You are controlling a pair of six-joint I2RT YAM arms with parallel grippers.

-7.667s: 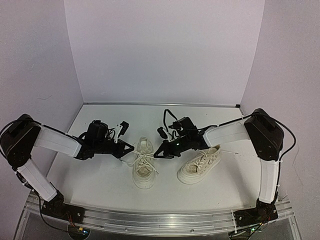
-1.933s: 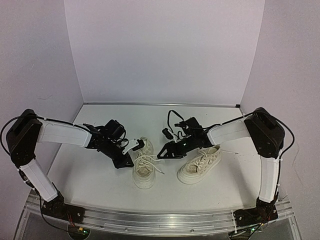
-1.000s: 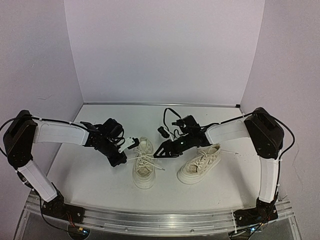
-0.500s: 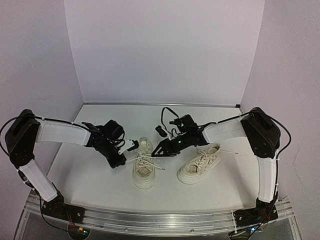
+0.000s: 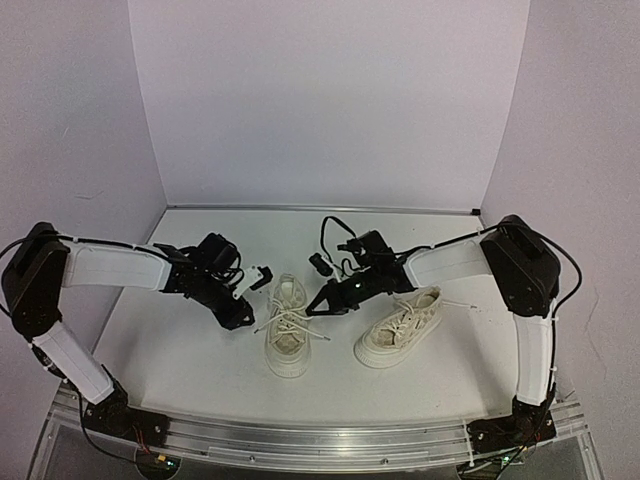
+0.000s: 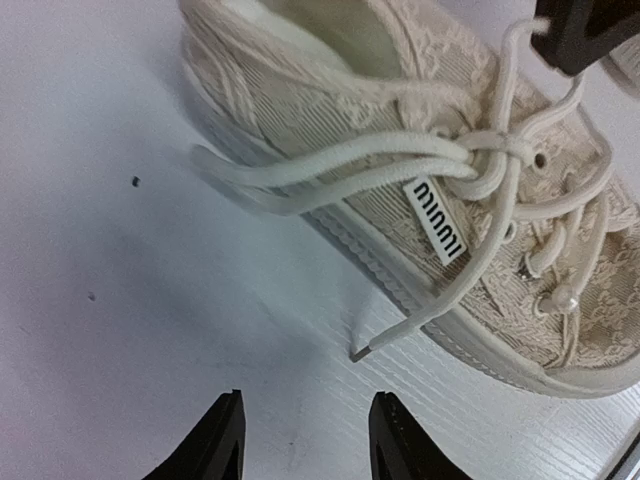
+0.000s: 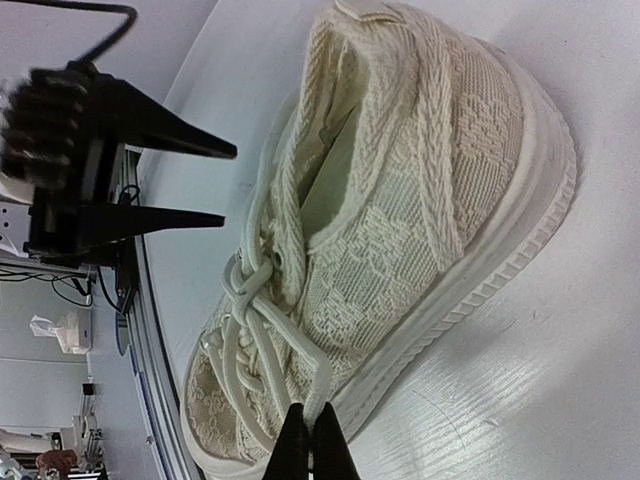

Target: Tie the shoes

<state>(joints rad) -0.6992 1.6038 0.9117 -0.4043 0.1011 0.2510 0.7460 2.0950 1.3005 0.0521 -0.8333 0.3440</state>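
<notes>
Where the right gripper meets the left-hand shoe, its two fingers are pressed together with no gap. They are pinched on a lace that rises from the crossed strands over the shoe's tongue (the left wrist camera shows the strand running straight up to the black fingertip). That gripper sits just beside the shoe's right flank, near the eyelets and low over the edge of the sole. The left gripper is on the opposite side of the same shoe, its fingers spread apart and holding nothing. It hangs close above the table, a little off the shoe's left sole. Between its fingers and the shoe lies a loose lace end, its tip resting on the table just beside the sole and touching neither finger. A flat lace loop sticks out from the crossing, past the shoe's left side. A small white label with dark letters lies against that same side, just below the crossing. The shoe stands upright on its sole. The right-hand shoe stands near the left-hand shoe on its right, not touching it, toe angled toward the left-hand shoe's toe, its own laces loosely crossed.
</notes>
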